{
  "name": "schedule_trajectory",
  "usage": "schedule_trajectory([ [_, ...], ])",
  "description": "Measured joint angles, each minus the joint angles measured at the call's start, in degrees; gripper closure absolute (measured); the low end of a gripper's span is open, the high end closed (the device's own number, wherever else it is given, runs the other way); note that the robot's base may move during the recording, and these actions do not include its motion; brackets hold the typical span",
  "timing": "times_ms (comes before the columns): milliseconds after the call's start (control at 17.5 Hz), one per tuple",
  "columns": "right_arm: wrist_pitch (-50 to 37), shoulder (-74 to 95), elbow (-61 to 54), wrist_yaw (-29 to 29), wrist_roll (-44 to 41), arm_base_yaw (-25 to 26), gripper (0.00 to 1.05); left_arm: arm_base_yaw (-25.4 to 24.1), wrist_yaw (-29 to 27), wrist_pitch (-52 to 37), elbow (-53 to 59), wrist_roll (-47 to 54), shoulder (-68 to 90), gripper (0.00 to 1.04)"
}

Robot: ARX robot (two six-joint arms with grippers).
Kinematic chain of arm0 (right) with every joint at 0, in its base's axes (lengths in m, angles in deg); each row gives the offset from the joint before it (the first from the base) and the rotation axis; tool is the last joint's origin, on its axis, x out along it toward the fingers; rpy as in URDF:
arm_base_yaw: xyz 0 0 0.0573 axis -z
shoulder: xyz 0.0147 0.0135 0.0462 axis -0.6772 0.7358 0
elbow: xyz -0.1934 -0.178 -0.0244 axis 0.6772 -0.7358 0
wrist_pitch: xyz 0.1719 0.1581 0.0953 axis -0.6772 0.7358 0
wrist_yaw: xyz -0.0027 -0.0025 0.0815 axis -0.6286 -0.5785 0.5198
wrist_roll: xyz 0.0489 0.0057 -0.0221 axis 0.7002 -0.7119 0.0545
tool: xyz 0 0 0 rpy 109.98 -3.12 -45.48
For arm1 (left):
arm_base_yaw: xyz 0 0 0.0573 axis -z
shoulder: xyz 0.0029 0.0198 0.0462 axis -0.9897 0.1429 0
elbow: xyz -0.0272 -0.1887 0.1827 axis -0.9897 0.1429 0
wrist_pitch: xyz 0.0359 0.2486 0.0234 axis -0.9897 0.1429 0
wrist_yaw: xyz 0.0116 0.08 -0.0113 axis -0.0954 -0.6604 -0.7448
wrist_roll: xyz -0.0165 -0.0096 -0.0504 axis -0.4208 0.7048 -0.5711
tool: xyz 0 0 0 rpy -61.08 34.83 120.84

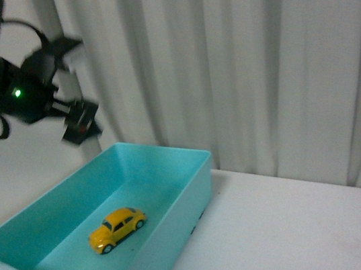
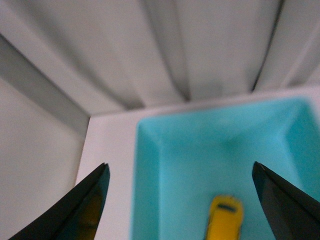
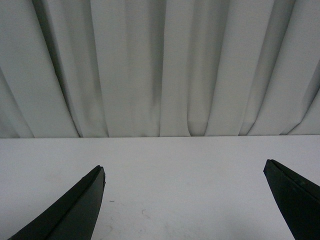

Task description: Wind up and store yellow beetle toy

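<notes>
The small glossy yellow beetle toy car (image 1: 117, 228) sits on its wheels on the floor of a rectangular teal plastic bin (image 1: 169, 151), roughly mid-floor and apart from all four walls. The bin rests on the white counter (image 1: 303, 225), at its left side, with pale pleated curtains (image 1: 258, 62) hanging close behind.

The left end effector (image 2: 180, 167) hangs up in the air above the bin's far left corner, well clear of the toy, its two dark fingers (image 2: 92, 200) spread wide. Its wrist view is blurred, but the yellow car shows below, between the fingers.

The right end effector (image 3: 185, 165) is also spread wide, held low over the counter and facing the curtains. It is out of the front view.
</notes>
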Motion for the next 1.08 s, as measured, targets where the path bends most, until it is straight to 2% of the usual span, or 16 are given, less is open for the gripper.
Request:
schedule_trajectory([
  [57,0.0,0.0,0.0,0.0,0.0,0.0,0.07,0.1,6.5,-15.1,10.2,-7.8,-9.0,0.27],
  [114,0.0,0.0,0.0,0.0,0.0,0.0,0.07,1.1,8.8,-22.1,18.0,-14.9,-18.0,0.38],
  [228,0.1,0.0,0.0,0.0,0.0,0.0,0.07,2.4,8.5,-13.4,26.0,-22.4,-37.7,0.63],
  [399,0.0,0.0,0.0,0.0,0.1,0.0,0.07,8.5,2.8,-14.8,34.2,-24.7,-50.7,0.99],
  [456,0.0,0.0,0.0,-0.1,0.1,0.0,0.07,10.2,0.7,-14.8,37.4,-25.4,-52.2,1.03],
  [741,0.0,0.0,0.0,0.0,0.1,0.0,0.07,13.4,-2.8,-15.2,41.8,-25.4,-56.1,1.03],
  [913,0.0,0.0,0.0,0.0,0.1,0.0,0.07,17.6,-7.2,-14.5,45.7,-25.4,-60.8,1.03],
  [970,0.0,0.0,0.0,0.0,0.1,0.0,0.07,21.6,-11.1,-14.1,46.8,-25.5,-62.0,1.03],
  [1084,0.0,0.0,0.0,0.0,0.1,0.0,0.07,22.8,-11.8,-13.7,48.0,-25.5,-64.3,1.03],
])
